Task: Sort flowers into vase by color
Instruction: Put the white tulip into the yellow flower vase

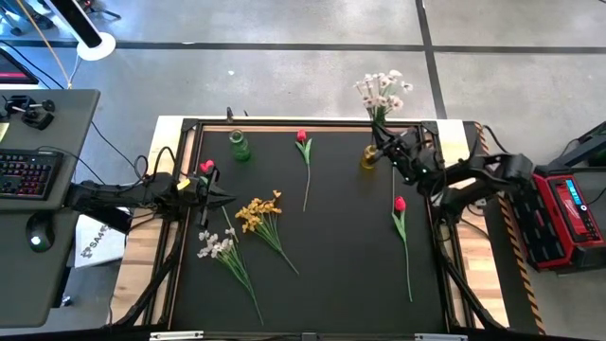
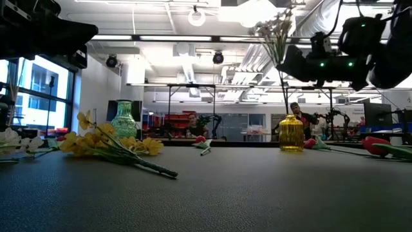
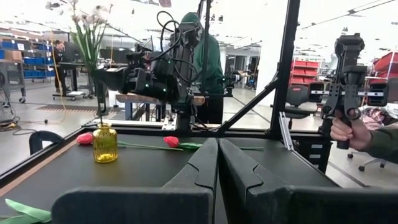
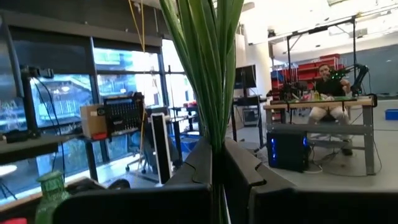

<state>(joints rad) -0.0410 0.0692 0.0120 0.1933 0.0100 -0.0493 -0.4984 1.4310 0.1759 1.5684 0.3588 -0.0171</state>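
Observation:
A white spray (image 1: 383, 90) stands upright in my right gripper (image 4: 216, 149), over the yellow vase (image 1: 369, 156) near the table's far right corner. My left gripper (image 3: 217, 146) is shut and hovers near the table's left edge, touching nothing; a red tulip (image 1: 206, 168) lies beside it. On the mat lie a yellow spray (image 1: 260, 213), a second white spray (image 1: 216, 246), a red tulip (image 1: 303, 137) near the far edge and another red tulip (image 1: 400, 204) on the right. A green vase (image 1: 240, 145) stands at the far left. My right gripper pinches the white spray's bundled green stems (image 4: 211, 124) between its two fingers, well below the blossoms. The fingers come level from the table's right side and lie across the stems. The spray stands upright, and its thin lower stem (image 2: 286, 96) reaches down to the yellow vase's mouth (image 3: 103, 123).
A dark frame rail (image 1: 312, 123) borders the mat. A desk with a keyboard (image 1: 28, 170) stands left of the table and red equipment (image 1: 568, 208) right of it. Beyond the table, a person's hand (image 3: 345, 127) holds a handle. Bare mat lies between the flowers in the middle.

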